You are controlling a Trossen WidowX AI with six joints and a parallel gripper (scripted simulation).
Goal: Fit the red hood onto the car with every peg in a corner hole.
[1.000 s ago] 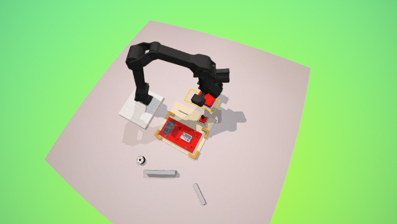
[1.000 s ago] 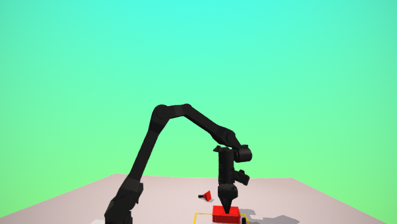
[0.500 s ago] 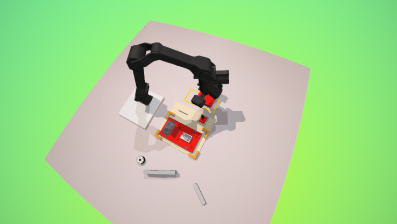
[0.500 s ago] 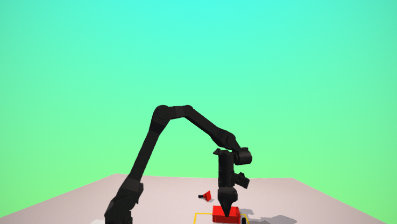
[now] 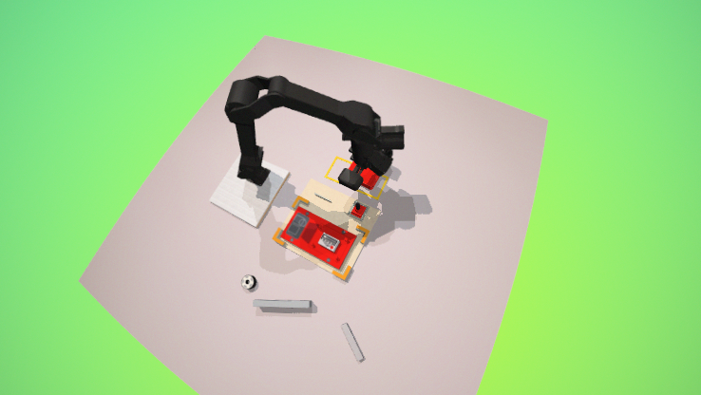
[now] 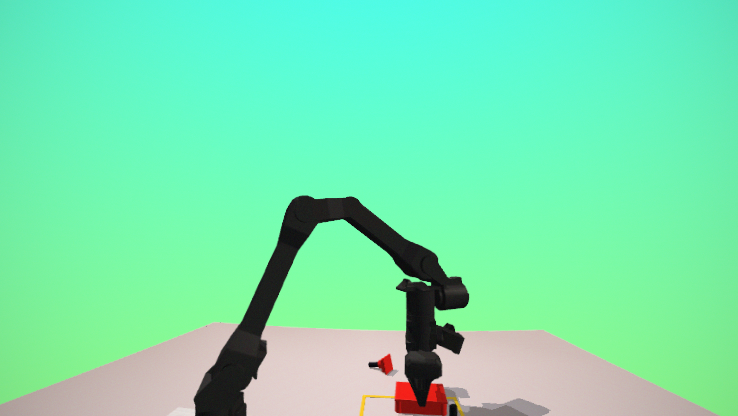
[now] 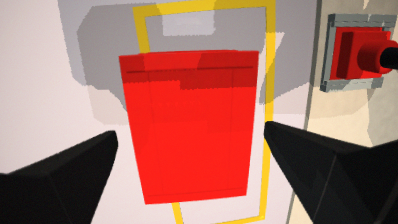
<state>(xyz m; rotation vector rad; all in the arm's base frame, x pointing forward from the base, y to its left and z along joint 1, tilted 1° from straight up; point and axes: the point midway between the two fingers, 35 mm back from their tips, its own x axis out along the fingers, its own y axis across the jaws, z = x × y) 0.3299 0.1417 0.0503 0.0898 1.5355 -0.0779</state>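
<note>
On the tabletop [image 5: 442, 245] [image 6: 320, 356] [image 7: 35, 100], the claw [image 6: 422, 404] [image 7: 192, 133] stands apart around the red hood [image 5: 369, 180] [image 6: 405, 391] [image 7: 192, 135], with a black-handled red piece [image 5: 358, 211] [image 6: 386, 364] [image 7: 350, 54] near, between hood and car [image 5: 313, 240].

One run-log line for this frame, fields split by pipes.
claw: open, astride hood | hood: on table, ungripped | engine: in car | next: likely grip hood
</note>
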